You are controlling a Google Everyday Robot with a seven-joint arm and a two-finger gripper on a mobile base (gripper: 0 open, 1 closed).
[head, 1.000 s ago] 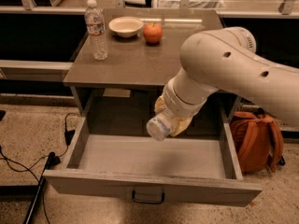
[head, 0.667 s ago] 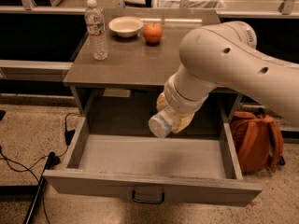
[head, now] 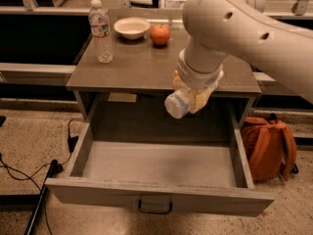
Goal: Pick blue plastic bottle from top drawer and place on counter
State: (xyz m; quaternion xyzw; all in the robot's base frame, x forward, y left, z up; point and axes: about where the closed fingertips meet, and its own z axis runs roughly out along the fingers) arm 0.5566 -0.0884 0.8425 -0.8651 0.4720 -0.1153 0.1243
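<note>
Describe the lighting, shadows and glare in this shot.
Camera view: warm, fairly even light; a faint sheen on the counter, no hard glare; deep shadow beneath it at the back of the drawer; the arm is the brightest surface; the hand, over the open drawer, holds the bottle, whose pale end stands out against that shadow.

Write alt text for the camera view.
The gripper holds the blue plastic bottle, tilted, over the open top drawer, by the front edge of the counter. A water bottle, bowl and apple stand at its back.
</note>
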